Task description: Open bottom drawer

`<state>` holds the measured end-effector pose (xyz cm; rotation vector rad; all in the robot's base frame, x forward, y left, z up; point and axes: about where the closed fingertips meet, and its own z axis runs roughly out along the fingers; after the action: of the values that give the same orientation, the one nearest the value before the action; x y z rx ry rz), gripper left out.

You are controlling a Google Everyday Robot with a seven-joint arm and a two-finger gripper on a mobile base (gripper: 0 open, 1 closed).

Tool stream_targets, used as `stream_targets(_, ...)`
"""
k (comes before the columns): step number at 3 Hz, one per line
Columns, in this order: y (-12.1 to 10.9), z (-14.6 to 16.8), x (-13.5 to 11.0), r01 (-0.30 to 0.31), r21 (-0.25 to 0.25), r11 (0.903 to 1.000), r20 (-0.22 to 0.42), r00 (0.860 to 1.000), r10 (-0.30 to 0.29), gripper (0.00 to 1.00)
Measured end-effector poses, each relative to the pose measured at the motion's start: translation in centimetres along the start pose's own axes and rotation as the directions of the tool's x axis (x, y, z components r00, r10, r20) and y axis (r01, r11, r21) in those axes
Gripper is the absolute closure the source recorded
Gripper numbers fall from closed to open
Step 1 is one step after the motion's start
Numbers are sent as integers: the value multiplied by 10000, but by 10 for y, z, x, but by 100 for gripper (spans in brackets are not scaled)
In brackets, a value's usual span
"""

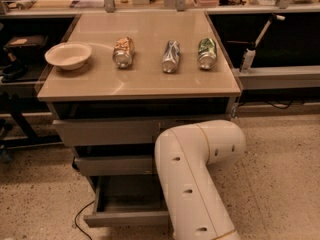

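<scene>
The bottom drawer [125, 218], the narrowest of three grey drawers under the table, stands pulled out, and its grey tray body [131, 194] shows from above. The medium drawer front [114, 165] and the widest drawer front [106, 132] above it stand pushed in. My white arm [197, 179] bends down in front of the drawers' right side. My gripper is hidden below the arm and out of the picture.
On the table top [145, 84] lie a white bowl [68, 55] and three crushed cans [123, 51] [170, 56] [207, 53]. A black cable [79, 219] lies on the floor at the left. Cluttered benches [280, 74] stand behind and beside the table.
</scene>
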<state>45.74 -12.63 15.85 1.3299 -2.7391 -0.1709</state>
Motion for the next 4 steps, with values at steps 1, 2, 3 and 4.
stream_targets(1, 9, 2, 43, -658, -136, 9977, -355, 9972, 653, 0)
stream_targets(2, 15, 1, 39, -664, -136, 9977, -357, 9972, 659, 0)
stream_targets(3, 24, 2, 45, -929, -154, 9956, -466, 9947, 921, 0)
stream_targets(4, 24, 2, 45, -927, -155, 9956, -466, 9947, 919, 0)
